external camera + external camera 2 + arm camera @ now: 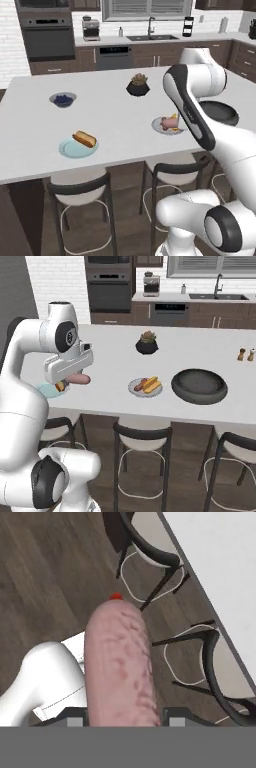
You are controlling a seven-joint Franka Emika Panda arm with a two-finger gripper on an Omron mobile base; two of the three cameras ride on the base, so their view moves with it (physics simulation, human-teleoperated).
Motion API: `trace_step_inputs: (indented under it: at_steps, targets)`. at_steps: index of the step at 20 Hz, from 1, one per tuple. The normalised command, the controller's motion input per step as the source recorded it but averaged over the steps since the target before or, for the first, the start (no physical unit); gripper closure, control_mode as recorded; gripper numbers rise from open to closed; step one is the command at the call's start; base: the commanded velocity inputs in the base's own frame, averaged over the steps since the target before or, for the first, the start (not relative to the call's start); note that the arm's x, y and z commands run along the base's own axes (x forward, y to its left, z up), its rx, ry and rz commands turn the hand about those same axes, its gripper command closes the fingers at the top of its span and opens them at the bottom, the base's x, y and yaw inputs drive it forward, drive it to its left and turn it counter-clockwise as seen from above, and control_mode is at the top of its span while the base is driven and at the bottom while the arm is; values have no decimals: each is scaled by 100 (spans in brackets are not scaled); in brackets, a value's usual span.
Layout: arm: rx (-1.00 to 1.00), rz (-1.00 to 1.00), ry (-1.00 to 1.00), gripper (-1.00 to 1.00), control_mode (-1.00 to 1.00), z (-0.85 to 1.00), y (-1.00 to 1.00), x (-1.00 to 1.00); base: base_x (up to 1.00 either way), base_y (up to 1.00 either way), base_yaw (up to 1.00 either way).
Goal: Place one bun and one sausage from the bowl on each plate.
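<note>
Stools (80,192) stood nearest in the left base view; a bun (84,138) lay on the blue-green plate (70,149). Right base view: the bowl (199,386) sat on the surface (200,351). Hand view: the claw (122,722) was clamped on a sausage (120,667).

Glossy white arm (200,115) of rounded segments, dark grey bands and round caps at its joints, boxy white hand (67,367).

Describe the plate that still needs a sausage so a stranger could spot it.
On the white island counter, look near the front edge above the stools, left of the grey plate. The pale blue-green plate holds just a bun, while the grey one has a bun and sausage.
</note>
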Motion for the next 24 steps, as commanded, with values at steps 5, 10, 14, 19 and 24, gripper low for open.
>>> trace_step_inputs:
  at_steps: [5,10,14,19,24]
  targets:
    - [0,0,0,100,100,0,0,0,14,100,0]
    - [0,0,0,100,100,0,0,0,61,100,-1]
    - [0,0,0,100,100,0,0,0,99,81,-4]
    - [0,-1,0,100,-100,-9,6,24,54,30,-2]
    - [5,-9,1,100,-100,-76,0,61,0,0,0]
